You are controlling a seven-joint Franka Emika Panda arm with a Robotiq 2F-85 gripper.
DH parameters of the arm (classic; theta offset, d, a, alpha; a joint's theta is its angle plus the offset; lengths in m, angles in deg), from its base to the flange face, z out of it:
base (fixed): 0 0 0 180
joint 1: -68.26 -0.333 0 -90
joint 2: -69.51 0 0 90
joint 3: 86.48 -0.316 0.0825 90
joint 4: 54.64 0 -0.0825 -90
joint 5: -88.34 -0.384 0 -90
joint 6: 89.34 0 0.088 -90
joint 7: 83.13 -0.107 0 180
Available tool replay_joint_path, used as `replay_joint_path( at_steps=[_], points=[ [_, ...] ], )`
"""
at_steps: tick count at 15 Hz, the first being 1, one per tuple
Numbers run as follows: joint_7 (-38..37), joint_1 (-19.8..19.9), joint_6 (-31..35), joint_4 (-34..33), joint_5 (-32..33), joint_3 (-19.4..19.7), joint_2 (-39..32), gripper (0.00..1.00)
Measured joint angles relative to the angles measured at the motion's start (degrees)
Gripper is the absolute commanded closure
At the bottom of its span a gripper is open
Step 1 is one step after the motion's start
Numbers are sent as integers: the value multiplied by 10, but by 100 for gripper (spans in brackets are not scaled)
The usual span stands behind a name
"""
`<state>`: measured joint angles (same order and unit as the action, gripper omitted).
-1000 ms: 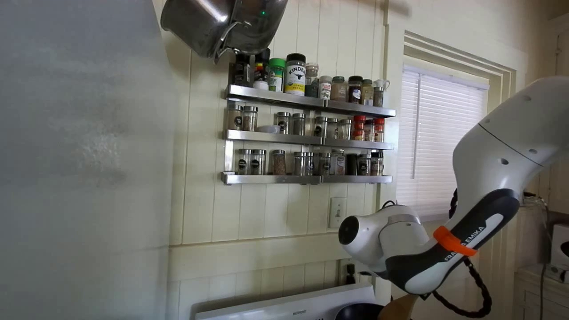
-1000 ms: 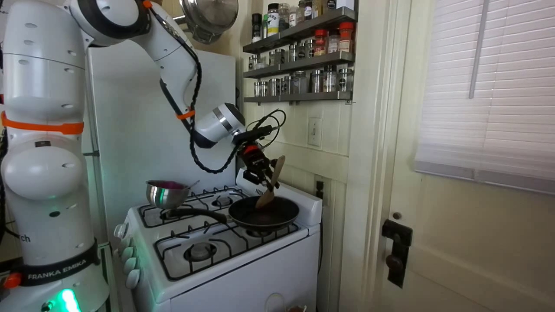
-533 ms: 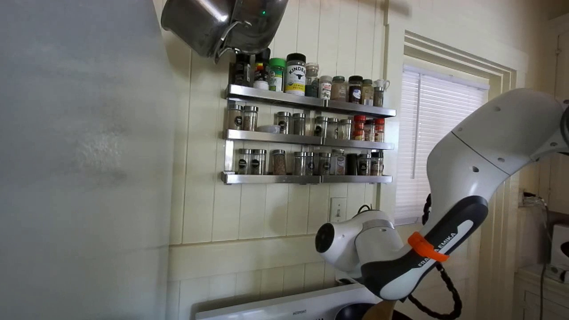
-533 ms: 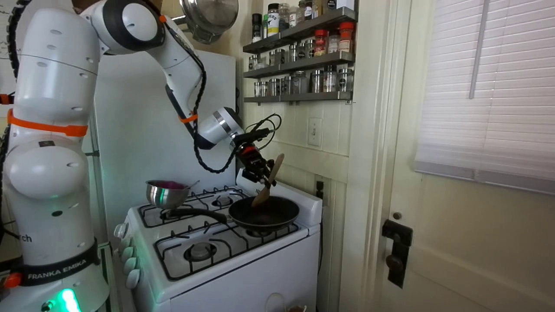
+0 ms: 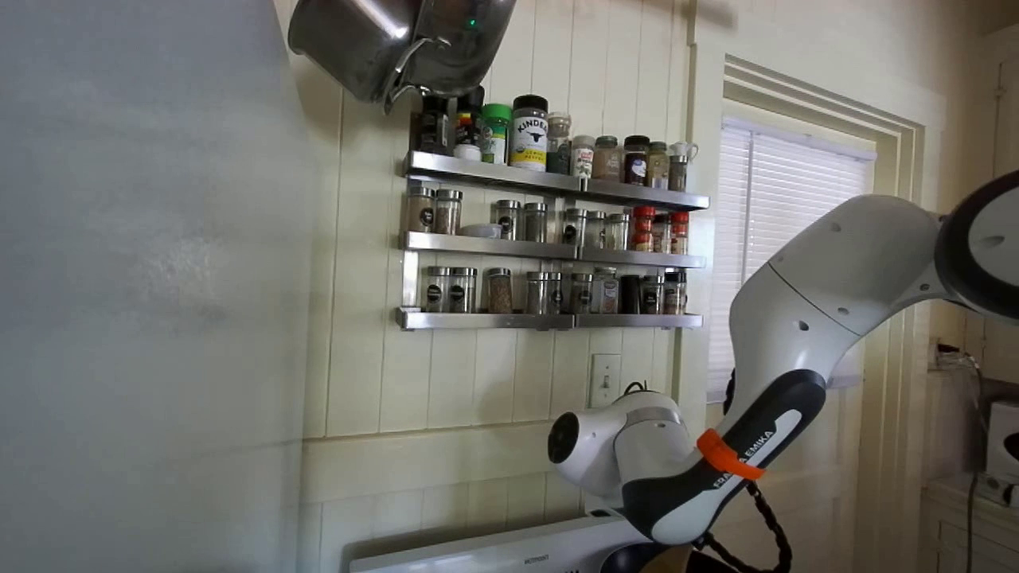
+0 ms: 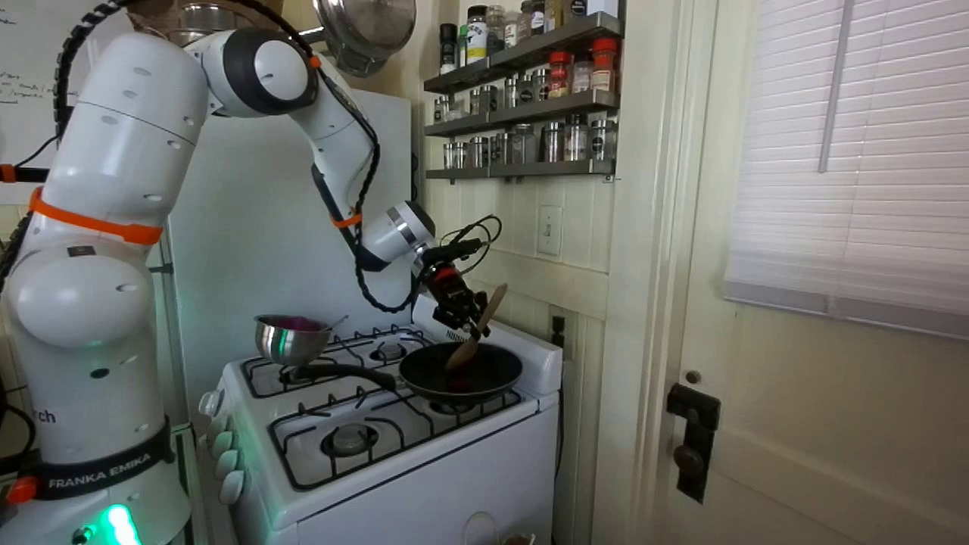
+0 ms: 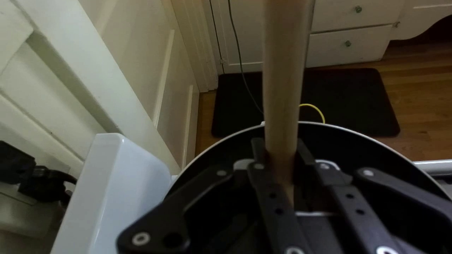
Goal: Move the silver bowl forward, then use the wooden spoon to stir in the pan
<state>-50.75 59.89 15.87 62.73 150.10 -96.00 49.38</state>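
Spoon (image 7: 282, 88), wooden, one: in your grip. Your end effector (image 7: 281, 155) is closed around the shaft, a finger on either side of it. You have the spoon tilted in an exterior view, broad end down inside the pan (image 6: 496, 371), narrow end up; whether the wood touches the pan's bottom, you cannot tell.

Pan, black, one: on your stove (image 6: 424, 469), just beside the backguard (image 6: 542, 359); pan handle (image 6: 344, 370) pointing toward the knobs (image 6: 227, 463).

Bowl (image 6: 284, 346), silver, one: upright on the stove, toward the knobs, on the side nearest the white refrigerator (image 6: 288, 227), close to the tip of the pan handle. You can make out something purplish pink (image 6: 297, 323) inside and a thin utensil (image 6: 338, 323) sticking out over the rim. Contact between bowl and pan handle: you cannot tell.

Arm (image 6: 129, 151), white with orange bands, one: yours, reaching over the stove in both exterior views.

Shelves (image 5: 549, 320), metal, three: wall-mounted above the stove, bearing rows of jars (image 5: 528, 134).

Cookware (image 6: 371, 30), metal: high up, near the shelves.

Blind (image 6: 795, 250), white, one: over the door (image 6: 817, 424).

Mat (image 7: 346, 102), dark, one: on the wooden floor (image 7: 427, 113), past the pan in your wrist view, with white drawers (image 7: 332, 46) behind it.
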Motion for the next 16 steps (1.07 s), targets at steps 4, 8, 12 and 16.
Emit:
replay_joint_path(
  at_steps=[4,8,12,16],
  points=[
    [8,-8,0,11,7,-16,9,95],
    [8,-19,0,64,15,-31,38,95],
    [5,-12,0,113,15,-24,67,95],
    [-7,6,0,151,7,-7,91,95]
  ],
)
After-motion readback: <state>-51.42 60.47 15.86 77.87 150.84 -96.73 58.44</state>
